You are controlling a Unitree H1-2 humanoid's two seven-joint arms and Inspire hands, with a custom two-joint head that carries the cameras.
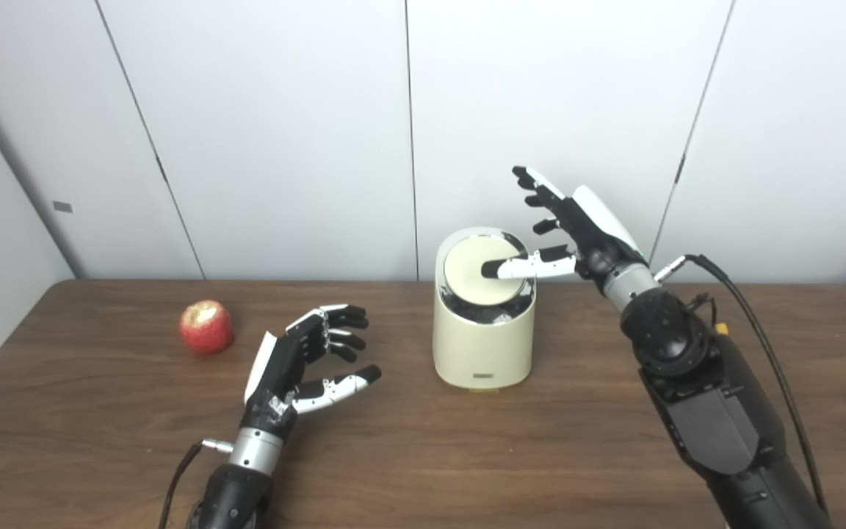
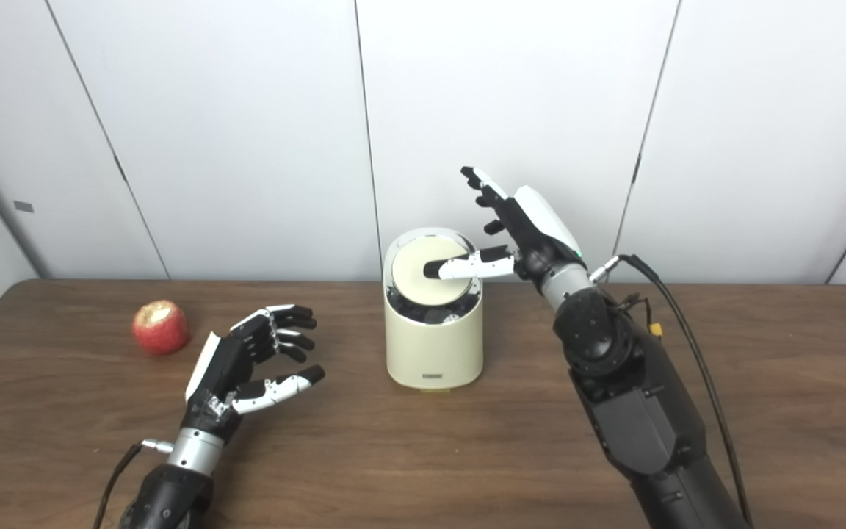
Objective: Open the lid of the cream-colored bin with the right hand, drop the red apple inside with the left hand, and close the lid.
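Note:
The cream-colored bin (image 1: 483, 345) stands mid-table, its round lid (image 1: 473, 283) shut, with a shiny dark band showing at the front rim. My right hand (image 1: 566, 224) hovers at the bin's right, open, fingers spread upward and the thumb lying across the lid's top. A red apple (image 1: 205, 326) with a pale top rests on the table at the far left. My left hand (image 1: 305, 360) is partly open just above the table between the apple and the bin, holding nothing.
The brown wooden table (image 1: 423, 455) runs across the whole view, with white wall panels (image 1: 283, 132) right behind it. A black cable (image 1: 761, 330) loops off the right forearm.

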